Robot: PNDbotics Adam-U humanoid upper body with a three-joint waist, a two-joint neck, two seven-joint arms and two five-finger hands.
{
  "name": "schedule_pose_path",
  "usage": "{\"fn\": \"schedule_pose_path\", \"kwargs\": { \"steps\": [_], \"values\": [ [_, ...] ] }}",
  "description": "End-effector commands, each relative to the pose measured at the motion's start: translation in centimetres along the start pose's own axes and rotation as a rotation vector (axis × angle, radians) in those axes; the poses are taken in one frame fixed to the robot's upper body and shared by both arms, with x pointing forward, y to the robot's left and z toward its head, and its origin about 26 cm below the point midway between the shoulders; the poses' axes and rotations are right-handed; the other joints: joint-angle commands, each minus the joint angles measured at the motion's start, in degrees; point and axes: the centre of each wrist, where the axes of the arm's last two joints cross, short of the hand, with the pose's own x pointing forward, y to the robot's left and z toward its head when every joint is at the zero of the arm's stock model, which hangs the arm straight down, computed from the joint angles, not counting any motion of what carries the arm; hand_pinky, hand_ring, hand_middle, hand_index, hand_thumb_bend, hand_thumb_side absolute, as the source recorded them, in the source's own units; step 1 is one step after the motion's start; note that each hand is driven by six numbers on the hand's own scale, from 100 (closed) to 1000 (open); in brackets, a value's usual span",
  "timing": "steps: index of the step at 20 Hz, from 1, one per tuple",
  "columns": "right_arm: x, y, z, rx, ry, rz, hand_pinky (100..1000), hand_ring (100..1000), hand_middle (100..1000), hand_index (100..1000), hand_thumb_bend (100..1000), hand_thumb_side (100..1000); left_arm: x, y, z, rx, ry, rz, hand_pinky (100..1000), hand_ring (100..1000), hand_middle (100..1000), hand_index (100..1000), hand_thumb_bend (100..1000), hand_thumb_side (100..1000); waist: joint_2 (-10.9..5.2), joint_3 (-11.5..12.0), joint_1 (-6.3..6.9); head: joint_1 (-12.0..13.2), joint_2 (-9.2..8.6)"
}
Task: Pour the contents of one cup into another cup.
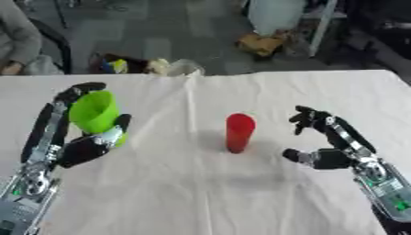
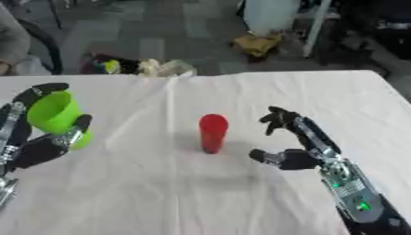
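We see a worktop (image 1: 265, 193) covered by a creased white cloth, with the robot's two black-and-silver arms entering from the lower corners. The left hand (image 1: 80, 144) has its fingers and thumb curled round a bright green plastic cup (image 1: 95, 112), which it holds raised near the left side of the worktop; the cup is tilted, its open mouth turned up and toward the camera, and we cannot tell what it contains. A slender red plastic cup (image 1: 238, 132) stands upright on the cloth near the middle of the worktop, well apart from the green cup and touched by neither hand. The right hand (image 2: 293, 147) hovers just to the right of the red cup, its fingers spread and lightly bent, its thumb pointing toward the cup, holding nothing. Beyond the far edge of the worktop lies a grey floor with scattered clutter.
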Motion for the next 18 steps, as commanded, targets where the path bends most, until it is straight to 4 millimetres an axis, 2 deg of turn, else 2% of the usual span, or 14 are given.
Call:
{"fn": "schedule_pose_path", "kwargs": {
  "steps": [1,9,18],
  "values": [
    [-0.4,-1.4,-0.5,0.002,0.008,0.057,797,1000,484,731,701,373,1.0,0.3,-0.3,-0.011,-0.038,0.004,430,192,334,788,100,225,-1.02,0.27,0.15,-0.69,0.08],
    [-1.9,-1.2,-1.6,-0.005,0.052,0.096,803,1000,483,734,716,381,1.8,-0.3,-0.5,-0.035,-0.062,0.033,436,196,338,791,100,231,-1.02,1.91,0.68,-1.71,-0.11],
    [-2.6,-0.4,-3.2,0.01,0.066,0.119,805,1000,481,736,723,384,2.6,-0.8,-0.8,-0.055,-0.086,0.055,441,199,340,792,100,235,-0.67,3.82,1.18,-3.39,-0.71]
  ]
}}
